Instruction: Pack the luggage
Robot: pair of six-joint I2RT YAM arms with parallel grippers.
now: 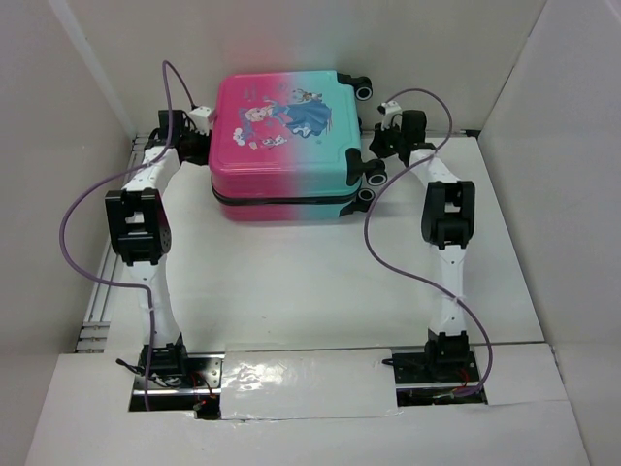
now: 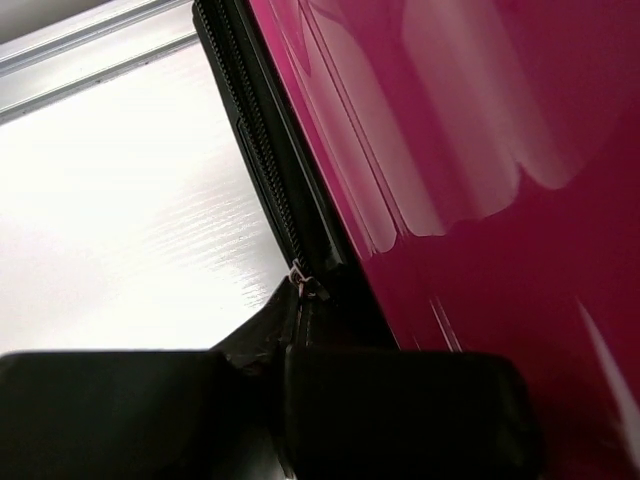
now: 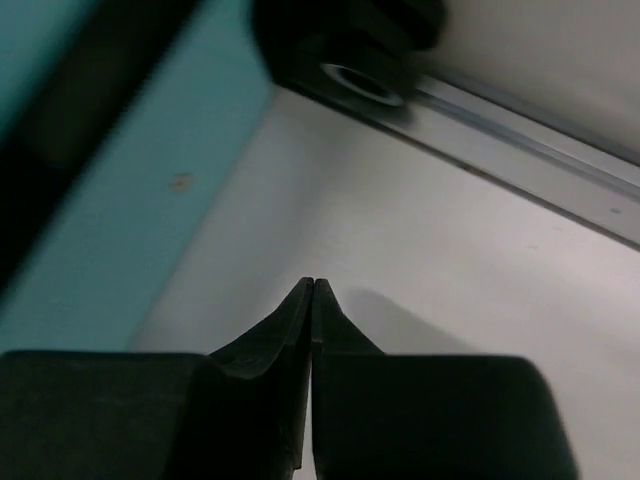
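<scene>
The luggage (image 1: 286,131) lies flat and closed at the back of the table, its pink-to-teal shell with the cartoon print facing up. My left gripper (image 1: 199,146) is at its pink left side. In the left wrist view the magenta shell (image 2: 480,150) and the black zipper track (image 2: 265,150) fill much of the frame, and my left gripper (image 2: 300,290) is shut on the small metal zipper pull (image 2: 299,277). My right gripper (image 1: 376,155) is at the teal right side, between the wheels. Seen from the right wrist, it (image 3: 313,284) is shut with nothing in it, just off the teal shell (image 3: 110,240).
Black wheels (image 1: 374,173) stick out of the luggage's right side, and one wheel (image 3: 365,70) is close ahead of my right gripper. A metal rail (image 3: 540,150) runs along the table's edge. White walls close in the back and both sides. Purple cables loop over both arms.
</scene>
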